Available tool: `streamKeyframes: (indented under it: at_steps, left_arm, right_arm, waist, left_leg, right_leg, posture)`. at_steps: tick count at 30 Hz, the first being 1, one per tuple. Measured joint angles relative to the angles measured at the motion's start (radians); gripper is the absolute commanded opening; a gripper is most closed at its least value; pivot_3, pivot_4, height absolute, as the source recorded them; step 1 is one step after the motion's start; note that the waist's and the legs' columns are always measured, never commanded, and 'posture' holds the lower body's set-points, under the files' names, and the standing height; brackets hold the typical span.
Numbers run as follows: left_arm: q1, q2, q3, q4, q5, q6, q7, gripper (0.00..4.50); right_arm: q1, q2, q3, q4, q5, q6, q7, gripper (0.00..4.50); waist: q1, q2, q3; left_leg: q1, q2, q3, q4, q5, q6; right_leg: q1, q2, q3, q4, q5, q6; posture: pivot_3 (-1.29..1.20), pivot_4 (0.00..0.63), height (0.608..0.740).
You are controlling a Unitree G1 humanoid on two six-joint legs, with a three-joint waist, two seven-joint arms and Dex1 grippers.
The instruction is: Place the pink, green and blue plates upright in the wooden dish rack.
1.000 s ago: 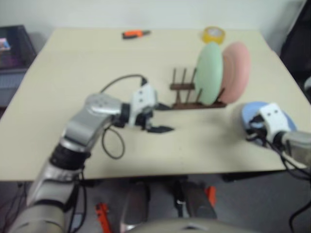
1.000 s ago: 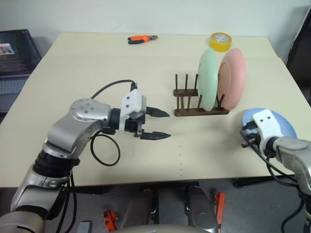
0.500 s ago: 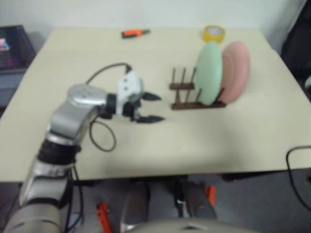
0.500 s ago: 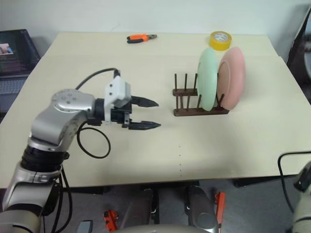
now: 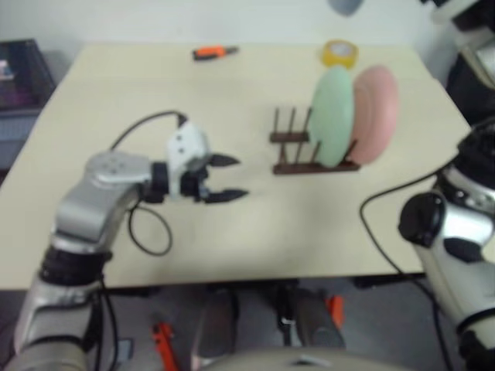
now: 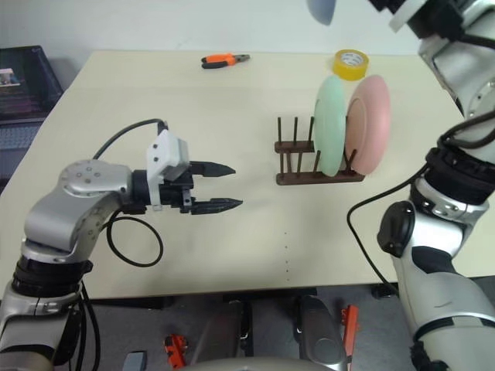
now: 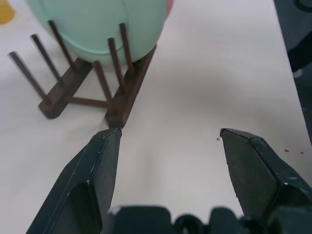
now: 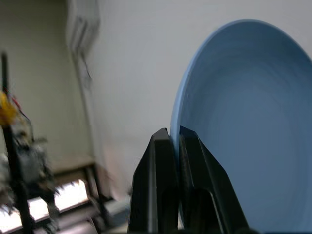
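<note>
The right end effector [image 8: 174, 141] is pinched tight on the rim of the blue plate [image 8: 248, 126], one finger on each face of it. In the head views a sliver of that plate [image 6: 322, 8] shows at the top edge of the frame, high above the counter [image 6: 232, 232], with the right arm raised along the right side.

The left end effector [image 6: 220, 186] stands wide apart and holds nothing. It hangs just above the counter, pointing toward the rack [image 6: 309, 166], with a stretch of bare counter between its tips and the rack's near end. In the left wrist view its two fingers [image 7: 97, 165] frame bare counter and touch neither the pegs nor the counter.

The rack sits right of the counter's middle. The green plate [image 6: 330, 127] stands upright between its pegs, and the pink plate [image 6: 370, 124] stands upright just behind it at the rack's right end, the two close together. The slots at the rack's left end, on the side toward the left end effector, are free.

The front half of the counter is bare from the left end effector across to the right edge. Orange-handled pliers [image 6: 224, 59] lie near the far edge, and a yellow tape roll [image 6: 351, 63] sits at the far right, behind the plates. A dark screen [image 6: 23, 77] stands beyond the counter's left edge.
</note>
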Motion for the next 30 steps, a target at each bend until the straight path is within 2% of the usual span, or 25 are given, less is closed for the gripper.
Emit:
streamKeyframes:
  at_steps: [4, 10, 17, 23, 30]
  left_arm:
    - [0.081, 0.057, 0.075, -0.066, -0.035, 0.051, 0.032, 3.56]
    - [0.148, 0.097, 0.125, -0.128, -0.08, 0.087, 0.043, 3.56]
    - [0.158, 0.101, 0.138, -0.17, -0.116, 0.119, 0.078, 3.56]
    - [0.171, 0.112, 0.139, -0.179, -0.128, 0.122, 0.098, 3.56]
    - [0.179, 0.116, 0.141, -0.201, -0.151, 0.13, 0.117, 3.56]
  right_arm:
    - [0.026, 0.02, -0.104, 0.122, 0.175, 0.052, -0.117, 0.01]
    - [0.122, 0.068, -0.136, 0.19, 0.33, 0.086, -0.277, 0.01]
    - [0.174, 0.096, -0.063, 0.162, 0.428, 0.091, -0.335, 0.01]
    - [0.259, 0.092, 0.042, 0.107, 0.425, 0.091, -0.351, 0.01]
    - [0.298, 0.077, 0.099, 0.065, 0.427, 0.089, -0.367, 0.01]
  waist:
    - [0.0, -0.001, 0.0]
    - [-0.001, 0.001, 0.0]
    - [-0.004, 0.001, 0.001]
    - [-0.006, 0.001, 0.001]
    - [-0.01, 0.001, 0.001]
  left_leg:
    - [0.001, 0.0, 0.0, 0.0, 0.0, 0.0]
    - [0.002, 0.003, 0.0, -0.001, 0.0, 0.0]
    - [0.002, 0.002, -0.001, -0.001, 0.0, 0.0]
    - [0.002, 0.002, -0.001, -0.001, 0.0, 0.0]
    - [0.002, 0.002, -0.001, -0.001, 0.0, 0.0]
  right_leg:
    - [0.0, 0.0, 0.001, 0.0, 0.0, 0.0]
    - [0.0, 0.0, 0.0, 0.002, 0.0, -0.001]
    - [0.0, 0.004, 0.0, 0.001, 0.0, -0.001]
    - [0.0, 0.003, 0.0, 0.001, 0.0, -0.001]
    - [0.0, 0.003, 0.0, 0.0, 0.0, -0.001]
  posture:
    - [0.0, 0.15, 0.74]
    - [0.0, 0.15, 0.74]
    - [0.0, 0.15, 0.74]
    - [0.0, 0.15, 0.74]
    - [0.0, 0.15, 0.74]
